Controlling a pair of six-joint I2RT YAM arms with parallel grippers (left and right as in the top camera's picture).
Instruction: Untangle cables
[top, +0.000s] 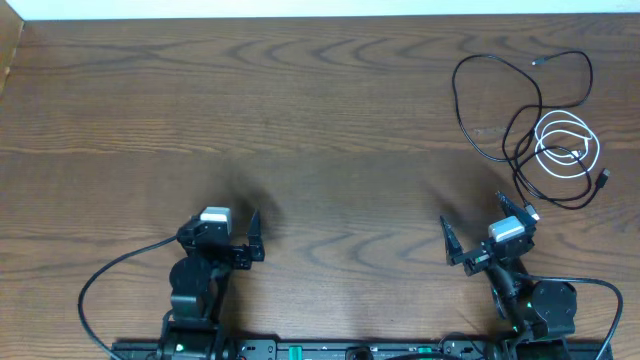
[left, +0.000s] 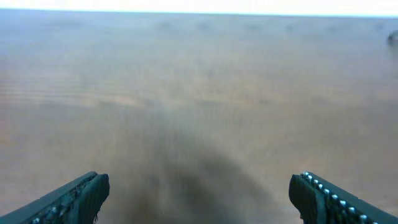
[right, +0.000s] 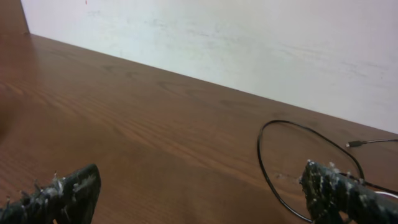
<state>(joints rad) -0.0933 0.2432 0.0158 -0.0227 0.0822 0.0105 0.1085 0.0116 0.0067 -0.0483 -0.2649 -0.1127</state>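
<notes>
The cables lie together at the table's far right. The long black cable (top: 456, 95) sprawls in wide loops. The white cable (top: 566, 152) is coiled in small rings, and black strands cross that coil. My right gripper (top: 485, 222) hangs open just in front of this tangle, touching nothing. In the right wrist view its jaws (right: 199, 186) are spread wide, and a curve of the black cable (right: 270, 186) runs past the right fingertip (right: 329, 186). My left gripper (top: 222, 228) is open at the near left, far from the cables, over bare wood (left: 199, 193).
The wooden table (top: 320, 120) stretches from the arms to a pale wall at the back. A small plug of the black cable (right: 354, 144) lies near the far edge. Thick black wires arc from both grippers down to the near edge.
</notes>
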